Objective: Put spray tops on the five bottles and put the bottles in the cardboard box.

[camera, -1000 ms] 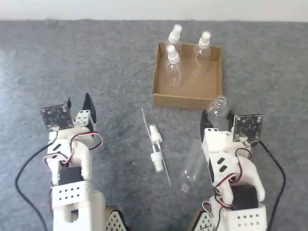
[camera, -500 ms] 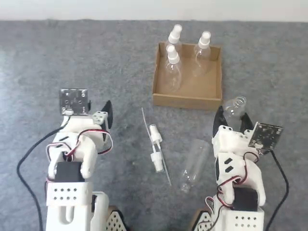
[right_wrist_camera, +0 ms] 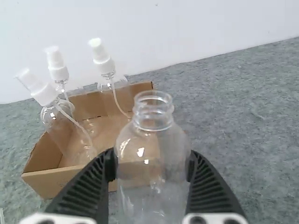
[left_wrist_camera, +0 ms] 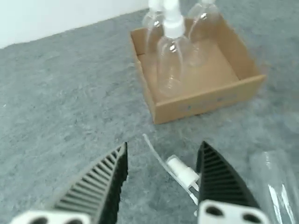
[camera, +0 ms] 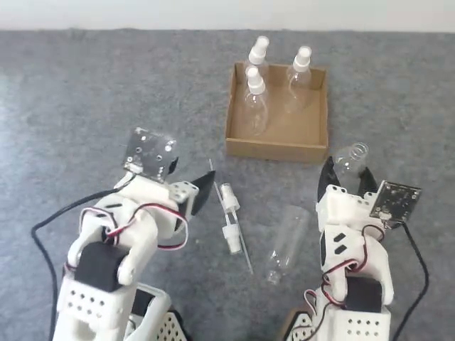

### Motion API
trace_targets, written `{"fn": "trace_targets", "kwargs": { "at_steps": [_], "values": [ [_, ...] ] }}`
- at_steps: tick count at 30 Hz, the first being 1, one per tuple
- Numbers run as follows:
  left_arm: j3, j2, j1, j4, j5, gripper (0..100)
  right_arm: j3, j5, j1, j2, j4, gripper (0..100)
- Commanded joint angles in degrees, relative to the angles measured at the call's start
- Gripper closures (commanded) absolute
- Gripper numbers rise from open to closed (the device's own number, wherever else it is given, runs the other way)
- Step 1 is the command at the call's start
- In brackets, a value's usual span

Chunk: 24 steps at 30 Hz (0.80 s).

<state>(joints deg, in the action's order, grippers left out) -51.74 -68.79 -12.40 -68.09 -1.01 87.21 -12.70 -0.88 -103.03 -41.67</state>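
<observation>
The right pincer is clamped on the body of an uncapped bottle and holds it upright, neck open and clear above the jaws. The bottle stands just in front of the cardboard box, near its right front corner.

The bottle is clear plastic and appears light, smooth and thin-walled. Judged handling: grip the body below the shoulder with moderate force, since a hard squeeze may dent it and a loose one may let it slip or turn while a top is fitted.

The left pincer is spread apart, empty, above the grey tabletop. A spray top lies beneath and between its jaws. A second spray top lies just beside it. Each carries a long, thin dip tube that probably bends easily; take hold at the collar, not the tube.

A second uncapped bottle lies on its side near the tops.

The box contains three capped bottles, all upright or nearly so.
</observation>
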Motion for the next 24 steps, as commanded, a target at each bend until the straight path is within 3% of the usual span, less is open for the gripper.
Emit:
{"fn": "trace_targets", "kwargs": {
  "at_steps": [1, 5, 16, 24],
  "values": [
    [7.52, 9.49, -2.46, -1.85, 0.26, 78, -0.70, -0.62, -0.84, -1.01, 1.27, 93.7],
    [11.91, 21.19, -2.37, -1.85, -0.26, 78, -0.70, -0.53, -0.84, -1.01, 1.19, 93.7],
    [19.12, 41.23, -2.81, -1.41, -11.08, 78, -0.70, -0.44, -0.57, -1.01, 1.01, 93.7],
    [19.30, 48.53, -8.97, 3.25, -18.46, 78, -0.70, -0.44, -0.48, -1.01, 0.92, 93.7]
  ]
}}
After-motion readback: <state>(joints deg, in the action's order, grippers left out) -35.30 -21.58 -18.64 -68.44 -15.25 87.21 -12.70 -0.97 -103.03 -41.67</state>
